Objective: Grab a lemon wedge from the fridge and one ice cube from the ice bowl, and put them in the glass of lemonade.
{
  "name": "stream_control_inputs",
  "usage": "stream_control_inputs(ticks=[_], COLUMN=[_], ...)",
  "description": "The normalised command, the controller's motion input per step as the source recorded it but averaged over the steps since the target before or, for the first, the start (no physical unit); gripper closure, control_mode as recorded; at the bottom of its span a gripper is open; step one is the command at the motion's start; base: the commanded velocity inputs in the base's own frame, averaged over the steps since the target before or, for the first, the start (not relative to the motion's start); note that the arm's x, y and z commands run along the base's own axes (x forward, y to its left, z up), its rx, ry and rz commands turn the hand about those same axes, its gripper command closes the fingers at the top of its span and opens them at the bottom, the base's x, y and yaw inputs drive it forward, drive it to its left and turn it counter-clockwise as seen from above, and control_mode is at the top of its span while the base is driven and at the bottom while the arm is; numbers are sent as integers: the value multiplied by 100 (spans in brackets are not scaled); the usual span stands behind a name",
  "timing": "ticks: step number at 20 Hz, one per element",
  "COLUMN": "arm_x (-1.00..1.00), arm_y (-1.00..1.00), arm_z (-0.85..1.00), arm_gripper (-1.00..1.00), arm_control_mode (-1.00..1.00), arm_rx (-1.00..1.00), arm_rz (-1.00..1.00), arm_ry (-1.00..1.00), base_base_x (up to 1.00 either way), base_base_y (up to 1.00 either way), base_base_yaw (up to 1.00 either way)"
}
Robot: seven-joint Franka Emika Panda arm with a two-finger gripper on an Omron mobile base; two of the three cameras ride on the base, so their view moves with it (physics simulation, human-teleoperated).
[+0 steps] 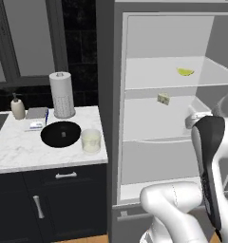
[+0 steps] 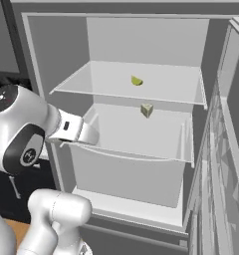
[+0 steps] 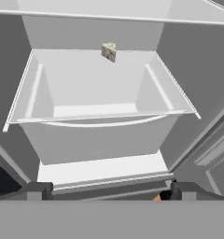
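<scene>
The fridge (image 1: 111,118) stands open, showing white shelves. The lemon wedge (image 1: 185,72) (image 2: 136,80), tiny and yellow-green, lies on the upper shelf. My gripper (image 3: 111,190) is open with nothing between its fingers. It hangs in front of the white drawer (image 3: 100,116), low and well short of the wedge's shelf. Left of the fridge, the black ice bowl (image 1: 61,134) sits on the marble counter, with the glass of lemonade (image 1: 91,141) just to its right.
A pale beige chunk (image 1: 163,98) (image 2: 147,110) (image 3: 109,51) rests at the back above the drawer. A paper-towel roll (image 1: 61,95) and a soap bottle (image 1: 17,107) stand behind the bowl. The open fridge door (image 2: 231,149) flanks the right side.
</scene>
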Motion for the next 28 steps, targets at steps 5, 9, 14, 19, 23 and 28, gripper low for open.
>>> stream_control_inputs(ticks=[5, 9, 14, 19, 23, 28], arm_x=[-59, -51, -4, 7, 47, 100], arm_y=[0, 0, -5, -3, 0, -12], arm_z=[15, 90, 100, 100, 94, -25], arm_gripper=[-100, -100, -100, -100, -100, -100], arm_control_mode=[-100, -100, -100, -100, -100, -100], arm_rx=[7, 5, 0, 0, -5, -5], arm_rz=[12, 12, 12, 10, 8, 6], arm_ry=[-31, -45, -22, -9, 0, 21], base_base_x=[0, 0, 0, 0, 0, 0], base_base_y=[0, 0, 0, 0, 0, 0], base_base_yaw=[0, 0, 0, 0, 0, 0])
